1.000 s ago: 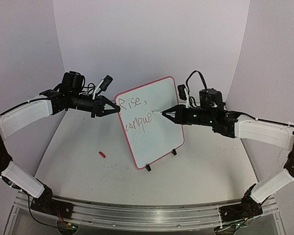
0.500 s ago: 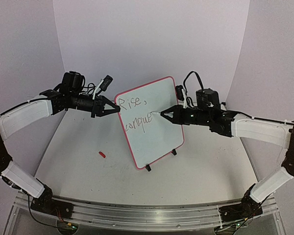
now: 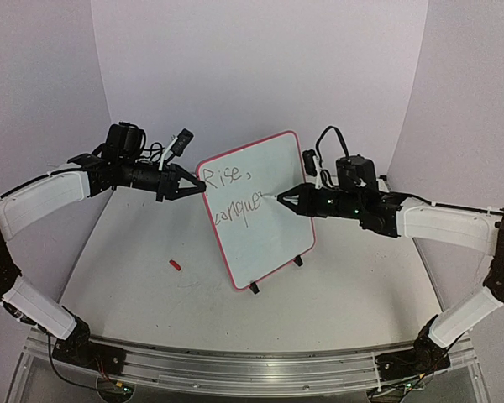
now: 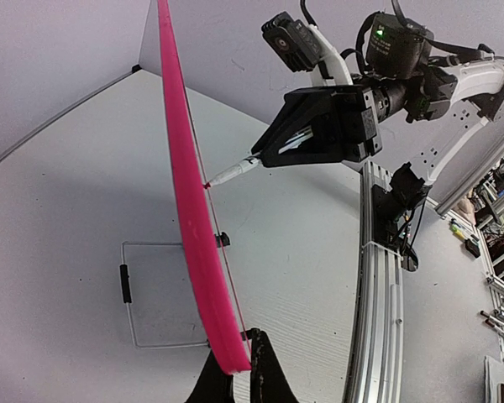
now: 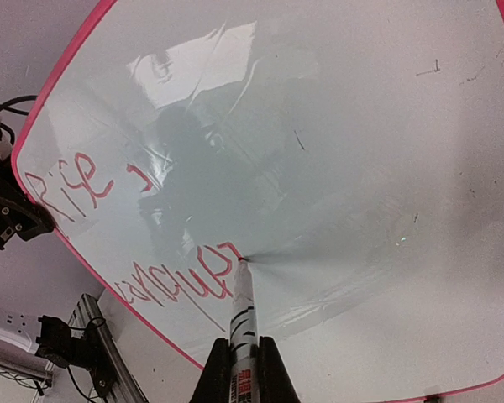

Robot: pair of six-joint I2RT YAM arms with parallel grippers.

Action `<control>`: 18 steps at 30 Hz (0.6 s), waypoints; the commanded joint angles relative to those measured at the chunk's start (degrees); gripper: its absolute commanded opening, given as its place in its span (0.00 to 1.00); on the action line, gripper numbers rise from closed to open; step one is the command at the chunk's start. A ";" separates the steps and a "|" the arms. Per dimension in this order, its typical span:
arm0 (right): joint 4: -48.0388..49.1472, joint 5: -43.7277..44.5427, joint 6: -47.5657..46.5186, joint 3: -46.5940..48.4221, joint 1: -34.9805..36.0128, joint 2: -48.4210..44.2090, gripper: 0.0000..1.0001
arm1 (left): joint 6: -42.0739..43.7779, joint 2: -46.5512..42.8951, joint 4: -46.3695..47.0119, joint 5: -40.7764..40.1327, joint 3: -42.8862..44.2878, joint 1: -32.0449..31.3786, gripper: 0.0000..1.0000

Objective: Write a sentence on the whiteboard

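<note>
The whiteboard [image 3: 273, 243] stands tilted on its black feet at mid-table, red-rimmed. My left gripper [image 3: 203, 186] is shut on its upper left edge; in the left wrist view the pink rim [image 4: 187, 201] runs down between the fingers of the left gripper [image 4: 239, 368]. My right gripper [image 3: 281, 196] is shut on a marker [image 5: 242, 306] whose tip touches the board [image 5: 361, 151] at the end of the second line. The sentence [image 3: 235, 206] reads "Rise," over "conque"; in the right wrist view its lettering [image 5: 176, 281] looks red.
A small red cap [image 3: 175, 264] lies on the table left of the board. A thin wire rectangle [image 4: 151, 294] lies on the table behind the board. The metal rail [image 3: 235, 365] with both arm bases runs along the near edge.
The right arm shifted slightly and the marker tip moved a little to the right, adding a stroke at the end of the second line. The left arm and the board stayed still.
</note>
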 commanded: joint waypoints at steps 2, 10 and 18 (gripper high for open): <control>0.00 1.40 1.49 -3.07 -0.34 -2.67 0.00 | 3.58 1.99 -9.07 0.08 -1.04 -2.35 0.00; 0.11 1.46 1.19 -2.36 -0.34 -2.59 0.00 | 3.57 2.15 -8.99 0.08 -1.01 -2.38 0.00; 1.42 1.15 0.63 0.55 -0.38 -2.26 0.00 | 3.54 2.08 -9.02 0.03 -1.04 -2.40 0.00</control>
